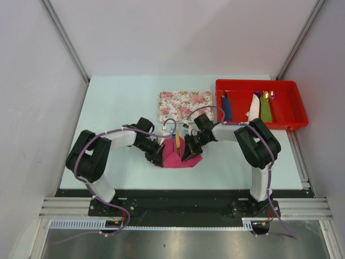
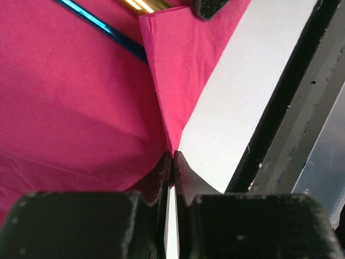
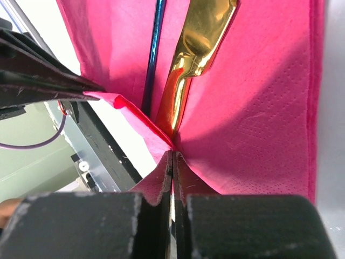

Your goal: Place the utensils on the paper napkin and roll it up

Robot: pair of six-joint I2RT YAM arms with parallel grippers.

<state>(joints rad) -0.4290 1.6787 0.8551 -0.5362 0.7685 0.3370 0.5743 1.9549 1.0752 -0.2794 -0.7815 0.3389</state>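
The knife (image 3: 197, 48) and fork (image 3: 155, 54) lie on the napkin (image 1: 178, 159); the left gripper (image 2: 172, 162) and right gripper (image 3: 172, 156) pinch its edge, rolling not yet done.

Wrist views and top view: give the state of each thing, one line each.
paper napkin: edge lifted, pinched by both tools
gold knife: lying on the napkin
blue fork: lying on the napkin beside the knife
left tool: shut on the napkin
right tool: shut on the napkin
red bin: holding rolled bundles
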